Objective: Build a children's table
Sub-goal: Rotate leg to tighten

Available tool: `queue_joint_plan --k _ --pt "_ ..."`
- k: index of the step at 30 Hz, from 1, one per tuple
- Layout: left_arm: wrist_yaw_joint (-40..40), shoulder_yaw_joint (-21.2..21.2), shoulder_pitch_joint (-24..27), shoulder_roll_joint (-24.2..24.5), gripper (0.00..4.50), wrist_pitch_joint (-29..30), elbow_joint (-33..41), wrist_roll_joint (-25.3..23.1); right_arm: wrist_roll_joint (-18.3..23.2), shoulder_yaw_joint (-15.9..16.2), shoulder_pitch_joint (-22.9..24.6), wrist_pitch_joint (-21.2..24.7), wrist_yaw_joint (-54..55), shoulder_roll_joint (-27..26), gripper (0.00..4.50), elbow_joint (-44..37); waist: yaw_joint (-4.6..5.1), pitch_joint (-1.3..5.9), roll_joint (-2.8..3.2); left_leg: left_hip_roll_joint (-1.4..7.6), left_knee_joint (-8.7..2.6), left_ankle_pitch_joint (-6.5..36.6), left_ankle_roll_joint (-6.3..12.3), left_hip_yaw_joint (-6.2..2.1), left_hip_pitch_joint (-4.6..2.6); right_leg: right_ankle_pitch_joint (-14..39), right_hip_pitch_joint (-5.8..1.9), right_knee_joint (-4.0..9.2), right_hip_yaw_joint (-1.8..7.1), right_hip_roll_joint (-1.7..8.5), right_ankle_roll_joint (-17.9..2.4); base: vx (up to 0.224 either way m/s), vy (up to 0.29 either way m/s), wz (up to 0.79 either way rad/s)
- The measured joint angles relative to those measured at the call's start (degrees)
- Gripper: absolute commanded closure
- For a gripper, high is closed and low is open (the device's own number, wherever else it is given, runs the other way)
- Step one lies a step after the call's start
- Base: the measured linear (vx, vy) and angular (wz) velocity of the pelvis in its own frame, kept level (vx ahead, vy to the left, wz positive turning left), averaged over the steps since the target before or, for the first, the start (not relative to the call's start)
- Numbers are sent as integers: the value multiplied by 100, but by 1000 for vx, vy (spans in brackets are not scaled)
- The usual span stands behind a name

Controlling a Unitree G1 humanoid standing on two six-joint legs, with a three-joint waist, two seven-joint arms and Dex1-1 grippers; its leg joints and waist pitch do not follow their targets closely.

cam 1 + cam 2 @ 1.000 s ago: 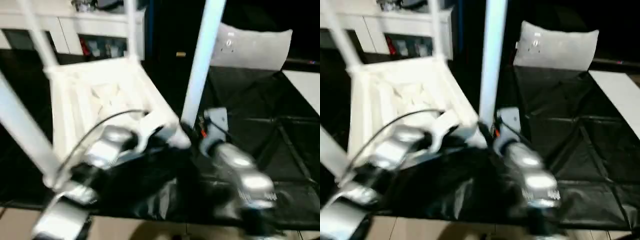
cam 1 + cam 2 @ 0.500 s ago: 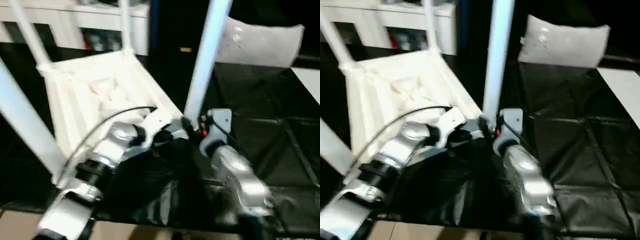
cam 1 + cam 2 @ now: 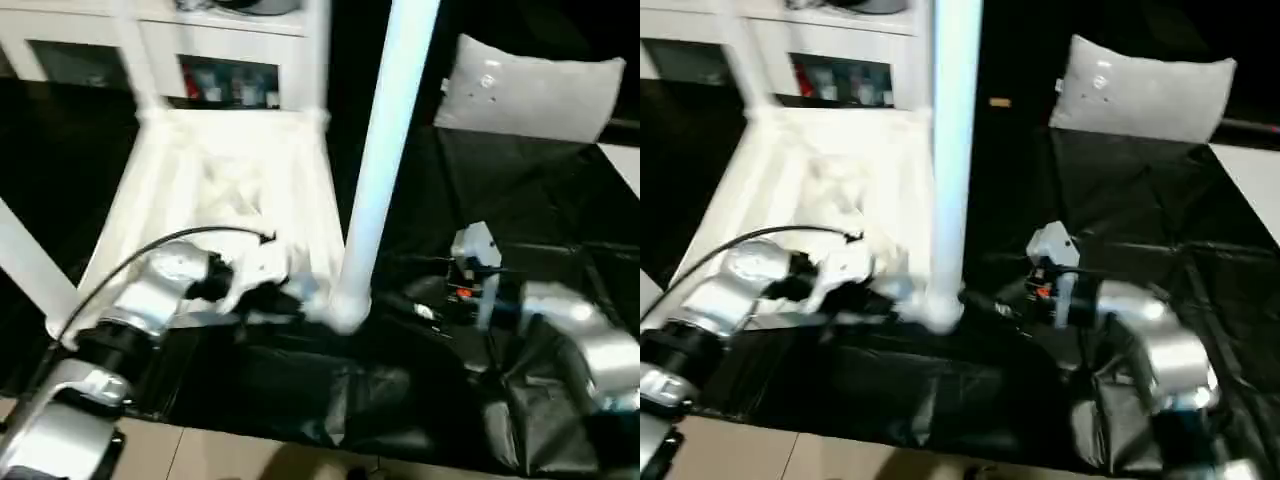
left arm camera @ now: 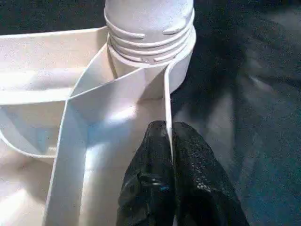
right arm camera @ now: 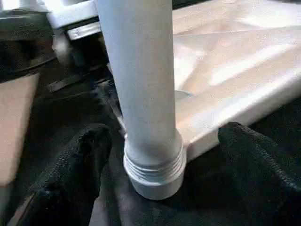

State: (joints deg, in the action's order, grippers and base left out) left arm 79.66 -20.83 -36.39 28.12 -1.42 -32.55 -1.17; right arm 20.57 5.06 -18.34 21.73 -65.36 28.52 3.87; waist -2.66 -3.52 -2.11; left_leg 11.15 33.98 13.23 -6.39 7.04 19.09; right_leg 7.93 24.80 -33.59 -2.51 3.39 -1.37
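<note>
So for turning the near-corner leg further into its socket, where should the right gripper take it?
Low on the near-corner leg, just above its threaded collar, coming in level from the robot's right. The tube stands upright and is round and bare there, and the right gripper already has a finger on either side of it.

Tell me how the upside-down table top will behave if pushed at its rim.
The table top looks like thin ribbed plastic, so probably light and apt to slide on the black sheet. The left gripper pinches its thin rim, which may flex.
</note>
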Motion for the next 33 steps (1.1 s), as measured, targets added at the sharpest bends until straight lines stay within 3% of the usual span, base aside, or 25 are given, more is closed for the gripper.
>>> queue_joint_plan --k 7,14,20,24,29,33 --pt "615 -228 -11 57 450 -245 77 42 12 475 -375 -90 -878 -172 129 484 -105 10 -56 11 18 0 0 23 1 10 2 -31 3 11 1 0 0 0" --pt "794 -371 -97 -53 450 -369 76 22 31 804 -605 -94 -1376 -251 188 887 -109 5 -85 42 35 -3 -32 49 1 15 2 -55 -7 8 5 0 0 0" --pt "853 -400 -204 -83 450 -500 -96 15 32 854 -661 -17 -1514 -206 233 919 -141 5 -85 75 35 -7 -42 100 -1 16 4 -55 -10 6 6 0 0 0" --pt "837 -397 -209 -89 450 -497 -117 19 32 849 -639 89 -1462 -181 236 809 -174 5 -85 78 35 -5 -47 105 -2 16 5 -56 -10 5 7 0 0 0" --pt "486 -149 4 -157 450 345 175 113 66 585 -134 442 -544 -483 237 158 -205 7 -76 78 28 -18 -67 112 -12 26 5 -62 -7 2 25 0 0 0" --pt "-205 113 38 -253 450 1203 295 64 -178 262 -52 615 713 -1065 241 79 -26 7 -76 73 32 -49 -87 116 -18 24 8 -60 -11 -3 30 0 0 0"
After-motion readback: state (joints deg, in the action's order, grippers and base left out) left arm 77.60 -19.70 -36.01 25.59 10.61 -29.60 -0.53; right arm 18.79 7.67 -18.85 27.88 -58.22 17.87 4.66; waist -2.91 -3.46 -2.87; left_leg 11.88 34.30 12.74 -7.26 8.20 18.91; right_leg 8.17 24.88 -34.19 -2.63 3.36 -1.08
